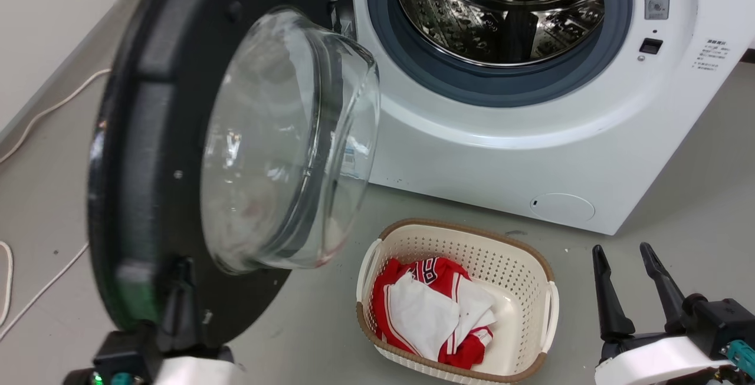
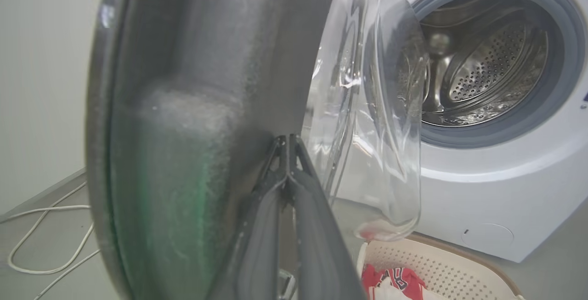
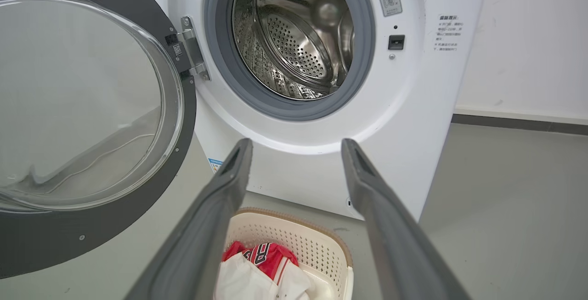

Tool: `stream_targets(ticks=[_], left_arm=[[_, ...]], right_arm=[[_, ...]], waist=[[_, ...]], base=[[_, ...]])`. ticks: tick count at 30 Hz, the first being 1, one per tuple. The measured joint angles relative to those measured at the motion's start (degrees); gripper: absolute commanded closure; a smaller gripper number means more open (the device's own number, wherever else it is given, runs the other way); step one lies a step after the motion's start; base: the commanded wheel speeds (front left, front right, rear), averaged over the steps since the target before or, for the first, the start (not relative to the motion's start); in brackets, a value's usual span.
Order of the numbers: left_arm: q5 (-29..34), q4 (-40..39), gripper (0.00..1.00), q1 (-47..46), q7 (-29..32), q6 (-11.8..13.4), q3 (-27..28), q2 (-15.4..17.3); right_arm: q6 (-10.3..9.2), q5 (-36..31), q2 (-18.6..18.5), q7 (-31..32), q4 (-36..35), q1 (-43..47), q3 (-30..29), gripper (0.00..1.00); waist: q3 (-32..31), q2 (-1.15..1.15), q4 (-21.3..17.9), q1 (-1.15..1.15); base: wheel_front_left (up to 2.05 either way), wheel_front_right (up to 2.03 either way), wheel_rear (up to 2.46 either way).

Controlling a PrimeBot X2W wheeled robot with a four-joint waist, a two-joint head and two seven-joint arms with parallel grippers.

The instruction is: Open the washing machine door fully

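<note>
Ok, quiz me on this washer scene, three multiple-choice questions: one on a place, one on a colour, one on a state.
1. Where does the laundry basket stand?
A) on a table
B) on the floor before the washer
C) on top of the washer

2. What colours are the clothes in it?
A) blue and green
B) all black
C) red and white

3. How is the washing machine door?
A) latched shut
B) swung open
C) lying on the floor

Answers:
1 B: it sits on the floor below the washer's front.
2 C: red and white cloth shows.
3 B: it stands swung out, leaving the steel drum exposed.
</note>
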Motion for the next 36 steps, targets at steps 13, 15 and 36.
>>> stream_targets(ticks=[13,15,36], left_arm=[[-6.7,9.1,1.00,-6.6,-3.4,-1.2,13.1,4.0],[-7.7,11.2,1.00,-8.1,-3.6,-2.3,14.9,4.9],[-8.2,29.6,1.00,-20.6,-4.2,-11.3,26.2,9.8]], right_arm=[[0.00,-1.0,0.0,0.8,-1.7,-2.1,-1.4,0.00],[0.00,-1.0,0.0,1.0,-1.8,-2.3,-1.5,0.00],[0.00,-1.9,0.0,1.5,-2.2,-4.6,-1.5,0.00]], waist=[[4.3,0.00,-0.5,0.00],[5.0,0.00,-0.5,0.00],[8.3,0.00,-2.0,0.01]], base=[[0.00,0.00,0.00],[0.00,0.00,0.00],[0.00,0.00,0.00]])
